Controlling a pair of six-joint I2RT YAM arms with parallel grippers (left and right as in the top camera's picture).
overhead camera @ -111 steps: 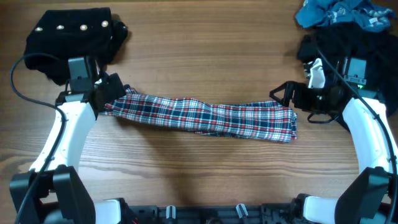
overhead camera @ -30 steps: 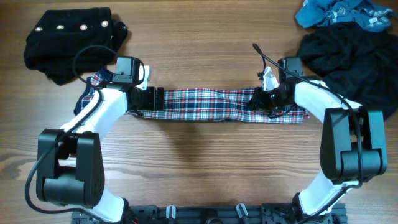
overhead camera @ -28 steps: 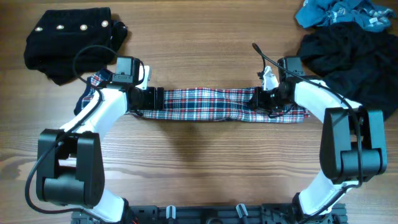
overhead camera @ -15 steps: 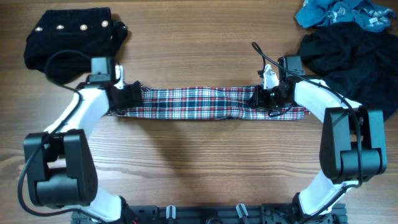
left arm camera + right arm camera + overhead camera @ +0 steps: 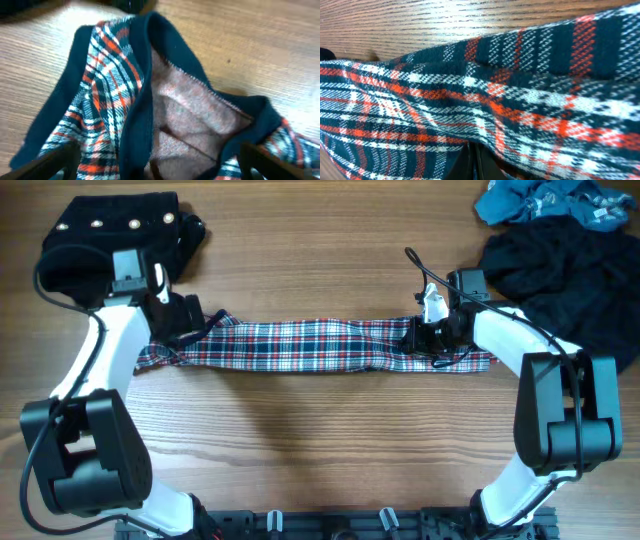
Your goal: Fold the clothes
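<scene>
The plaid garment (image 5: 320, 345) is laid out as a long, narrow band across the middle of the table (image 5: 320, 450); at its right end the right gripper (image 5: 425, 338) is seen pressed together, with a fold of the plaid cloth pinched in it; at its left end the left gripper (image 5: 185, 320) is held spread wide over the navy-edged opening, with nothing gripped; beyond that left end a studded black garment (image 5: 110, 230) is bunched; beyond the right end a black garment (image 5: 560, 270) is heaped, with a blue garment (image 5: 550, 202) on its far side.
</scene>
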